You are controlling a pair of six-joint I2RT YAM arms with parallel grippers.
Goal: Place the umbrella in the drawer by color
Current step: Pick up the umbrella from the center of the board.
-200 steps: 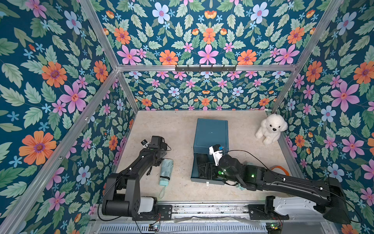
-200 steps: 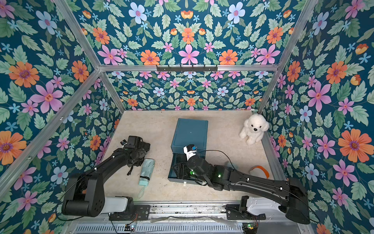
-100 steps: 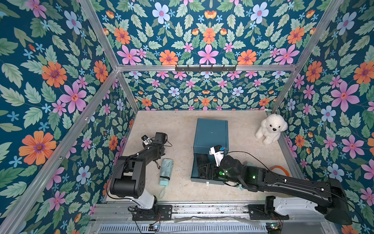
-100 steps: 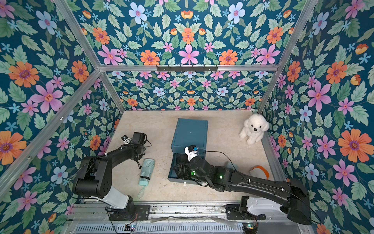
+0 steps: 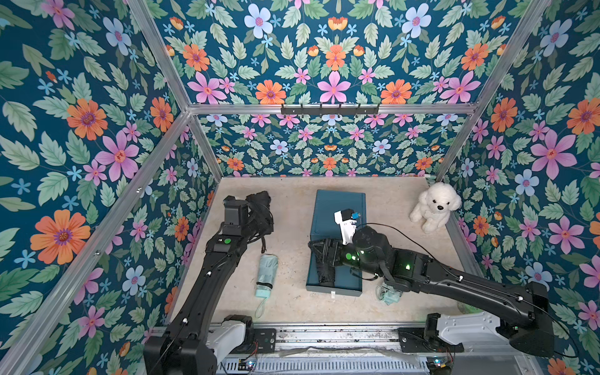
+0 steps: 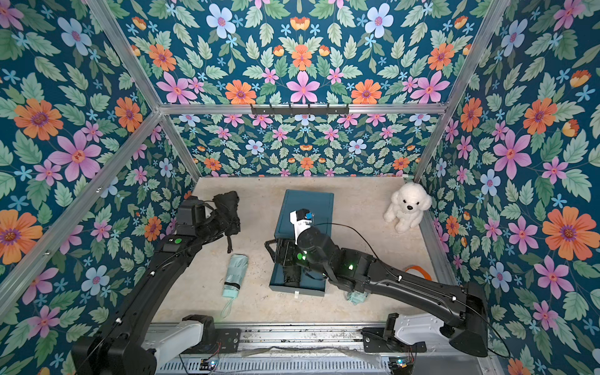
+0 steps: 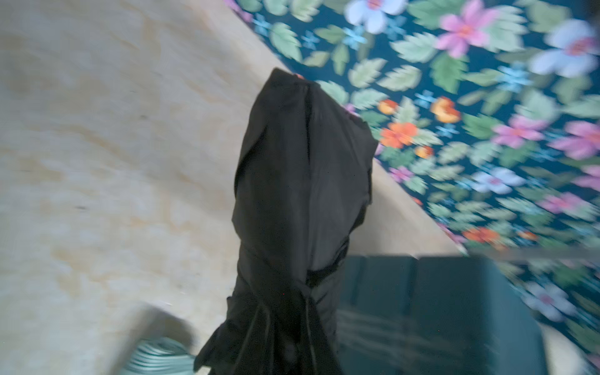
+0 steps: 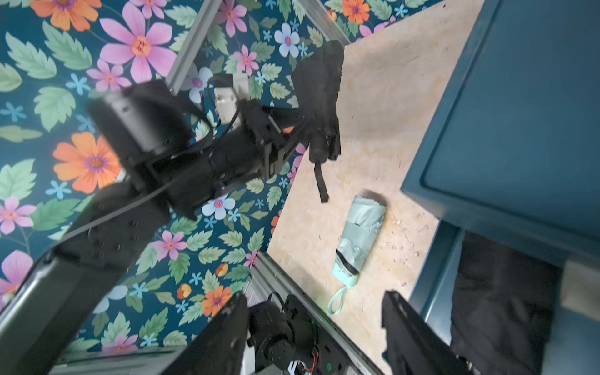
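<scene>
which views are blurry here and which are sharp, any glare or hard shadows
Left wrist view: strong motion blur, the black umbrella soft-edged, the wallpaper smeared. Right wrist view: the left arm is blurred, the mint umbrella fairly crisp. Both top views: sharp, evenly lit, no glare, only faint shadows.

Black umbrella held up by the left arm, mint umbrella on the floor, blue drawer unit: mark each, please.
Held black umbrella [image 7: 302, 168]: left wrist view, middle of its folded canopy.
Mint umbrella [image 5: 268, 269]: in a top view, middle of its folded canopy.
Drawer unit [image 5: 331, 204]: in a top view, its flat top panel.
</scene>
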